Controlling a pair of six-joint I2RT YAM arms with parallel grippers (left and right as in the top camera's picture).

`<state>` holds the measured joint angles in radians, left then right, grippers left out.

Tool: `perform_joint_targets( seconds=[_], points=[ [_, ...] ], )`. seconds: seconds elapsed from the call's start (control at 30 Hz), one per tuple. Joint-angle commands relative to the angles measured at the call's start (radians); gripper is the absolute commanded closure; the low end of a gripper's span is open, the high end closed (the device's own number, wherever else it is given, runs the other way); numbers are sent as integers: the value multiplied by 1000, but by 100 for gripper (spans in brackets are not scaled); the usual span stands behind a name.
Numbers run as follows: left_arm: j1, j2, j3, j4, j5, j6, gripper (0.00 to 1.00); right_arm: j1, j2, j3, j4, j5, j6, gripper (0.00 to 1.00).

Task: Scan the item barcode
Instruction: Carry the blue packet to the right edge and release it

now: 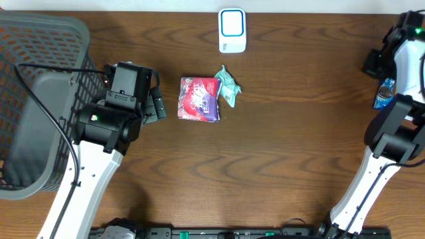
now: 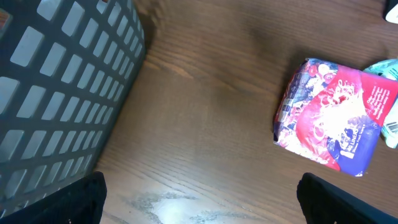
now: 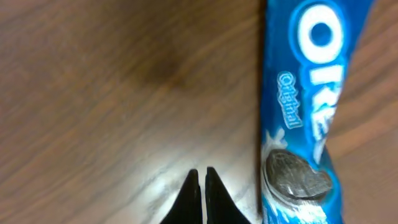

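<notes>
Right wrist view puts the Oreo pack (image 3: pixel 311 93) lying flat on the counter (image 3: pixel 93 93), printed face up: bright blue wrapper, white logo, "Original" in script, a cookie pictured near one end. No barcode shows on this face, so it is probably on the underside or the back seam.

The right gripper (image 3: pixel 201 174) has its fingers pressed together on nothing, just beside the pack's long edge and not touching it. To do this step well, I judge it should spread its fingers, shift sideways over the wrapper and pinch across the narrow width. The film looks slick and crinkly, so a grip on the firm cookie stack will hold better than one on a loose end. The pack then needs turning so that the code faces the reader.

Overhead, the pack (image 1: pixel 384 93) sits at the far right edge, partly under the right arm. What I take to be the scanner (image 1: pixel 232 30), white with a blue-ringed face, is well apart at the top centre. Near the middle lie a red and purple packet (image 1: pixel 199 99) and a teal packet (image 1: pixel 228 86), touching. The left gripper (image 1: pixel 156 105) is spread wide, facing them, with the grey basket (image 1: pixel 46 40) behind it.
</notes>
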<state>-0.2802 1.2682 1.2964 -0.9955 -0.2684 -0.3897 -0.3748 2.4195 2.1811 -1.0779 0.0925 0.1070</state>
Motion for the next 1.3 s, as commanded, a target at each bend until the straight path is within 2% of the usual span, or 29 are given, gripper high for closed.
perform_joint_targets(
  seconds=[0.0, 0.13, 0.3, 0.43, 0.6, 0.67, 0.77, 0.9, 0.97, 1.07, 1.17, 1.27],
  points=[
    [4, 3, -2, -3, -13, -5, 2, -13, -4, -93, 65, 30, -19, 95],
    [4, 3, -2, -3, -13, -5, 2, -40, -4, -192, 193, 37, -19, 89],
    [4, 3, -2, -3, -13, -5, 2, -89, -4, -266, 304, 51, -19, 87],
    [4, 3, -2, -3, -13, -5, 2, -139, -4, -274, 308, 188, -20, 88],
    [4, 3, -2, -3, -13, -5, 2, -187, -5, -273, 289, 203, -89, 95],
    [4, 3, -2, -3, -13, -5, 2, -194, -10, -267, 280, 210, -106, 95],
    [4, 3, -2, -3, -13, -5, 2, -193, -34, -260, 275, 224, -103, 91],
    [4, 3, -2, -3, -13, -5, 2, -171, -101, -260, 274, 206, -11, 91],
    [4, 3, -2, -4, -13, -5, 2, -150, -138, -260, 274, 123, 1, 89],
    [4, 3, -2, -3, -13, -5, 2, -113, -188, -260, 278, -111, 1, 80],
    [4, 3, -2, -3, -13, -5, 2, -71, -215, -260, 275, -405, 1, 59],
    [4, 3, -2, -3, -13, -5, 2, -20, -216, -261, 268, -673, 1, 43]
  ],
)
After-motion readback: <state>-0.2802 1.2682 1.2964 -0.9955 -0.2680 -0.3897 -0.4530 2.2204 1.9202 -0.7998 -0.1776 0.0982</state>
